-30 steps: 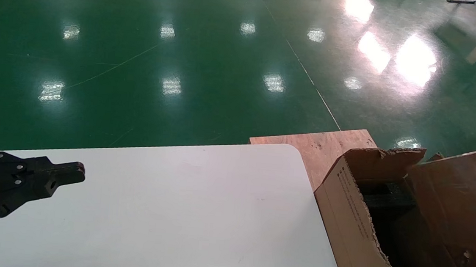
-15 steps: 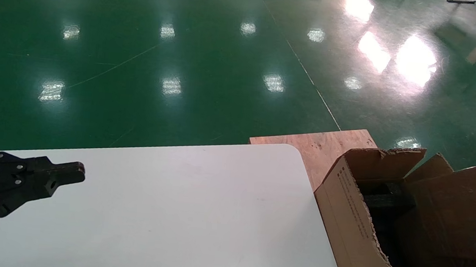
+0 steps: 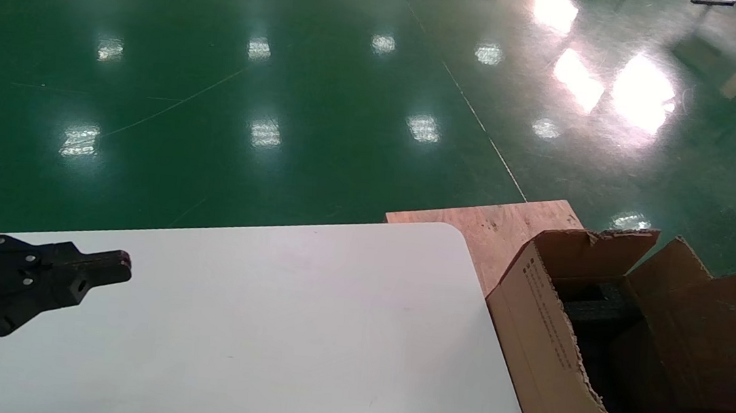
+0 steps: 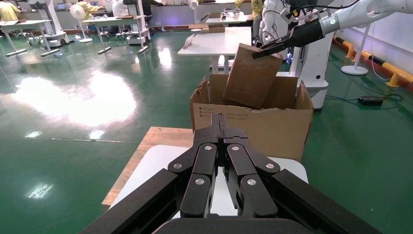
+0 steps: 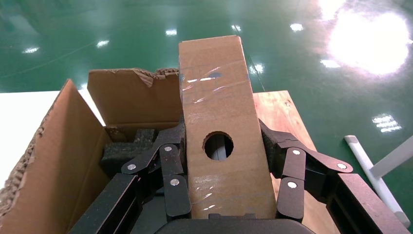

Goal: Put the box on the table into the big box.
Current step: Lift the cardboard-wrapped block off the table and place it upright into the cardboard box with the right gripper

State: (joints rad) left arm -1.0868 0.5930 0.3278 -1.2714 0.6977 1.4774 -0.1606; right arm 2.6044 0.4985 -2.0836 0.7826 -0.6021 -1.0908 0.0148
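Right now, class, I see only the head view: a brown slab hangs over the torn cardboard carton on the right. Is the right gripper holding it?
Observer: Yes. The right wrist view shows the right gripper shut on the light-brown rectangular box.
Operator: Any mark on it?
Observer: A round hole in its narrow side.
Operator: And the left gripper?
Observer: In the left wrist view the left gripper is shut and empty, over the white table.

Glossy green floor (image 3: 217, 122); ragged corrugated cardboard big box (image 3: 547, 352).
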